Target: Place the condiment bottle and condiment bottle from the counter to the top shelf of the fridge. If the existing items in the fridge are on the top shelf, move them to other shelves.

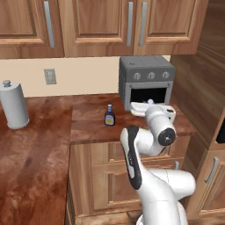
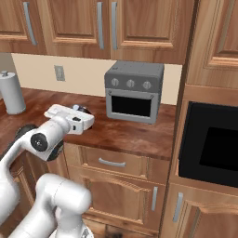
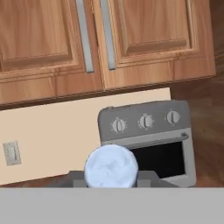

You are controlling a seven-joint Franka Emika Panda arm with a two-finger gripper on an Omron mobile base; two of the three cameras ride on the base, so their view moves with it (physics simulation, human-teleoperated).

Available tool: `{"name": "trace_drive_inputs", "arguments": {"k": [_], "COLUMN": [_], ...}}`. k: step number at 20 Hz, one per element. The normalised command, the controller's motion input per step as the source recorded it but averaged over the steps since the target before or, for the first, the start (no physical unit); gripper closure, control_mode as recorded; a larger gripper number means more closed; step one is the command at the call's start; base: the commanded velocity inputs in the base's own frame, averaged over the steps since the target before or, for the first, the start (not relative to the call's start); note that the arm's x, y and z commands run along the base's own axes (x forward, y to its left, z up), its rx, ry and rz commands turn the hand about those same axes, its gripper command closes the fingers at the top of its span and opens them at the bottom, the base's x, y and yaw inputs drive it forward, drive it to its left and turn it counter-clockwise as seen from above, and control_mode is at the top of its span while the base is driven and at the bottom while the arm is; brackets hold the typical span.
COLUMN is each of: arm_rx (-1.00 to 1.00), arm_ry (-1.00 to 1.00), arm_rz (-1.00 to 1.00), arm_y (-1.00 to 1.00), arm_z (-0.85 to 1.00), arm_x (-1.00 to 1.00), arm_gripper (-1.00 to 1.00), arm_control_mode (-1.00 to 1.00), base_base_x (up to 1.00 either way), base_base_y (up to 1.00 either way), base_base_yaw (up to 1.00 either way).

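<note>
1. Left base view: one condiment bottle [image 1: 110, 116] stands upright on the worktop [image 1: 88, 123], left of the grey toaster oven [image 1: 146, 81] and apart from it.
2. My jaws [image 1: 149, 102] are raised in front of the oven's dark window, above the worktop.
3. In the hand view a round pale cap [image 3: 111, 166] sits between my fingers, so I am clenched on a second bottle, its body hidden below the cap.
4. In the right base view something dark shows at my jaws [image 2: 82, 110]; I cannot tell more of it.
5. A white paper towel roll [image 1: 13, 105] stands well to the left, near the wall outlet [image 1: 50, 76].
</note>
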Motion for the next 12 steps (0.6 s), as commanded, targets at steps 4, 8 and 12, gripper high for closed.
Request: {"name": "trace_drive_inputs", "arguments": {"k": [4,8,12], "arm_rx": [0.0,0.02,0.01], "arm_ry": [0.39,0.38,0.17], "arm_rz": [0.0,0.0,0.0], "arm_y": [-0.15,-0.15,-0.06], "arm_z": [0.98,0.57,0.05], "arm_x": [-0.76,-0.77,-0.49], "arm_gripper": [1.0,1.0,1.0], "arm_control_mode": [-1.0,-1.0,-1.0], "base_base_x": [0.0,0.0,0.0], "base_base_y": [0.0,0.0,0.0], "base_base_yaw": [0.0,0.0,0.0]}}
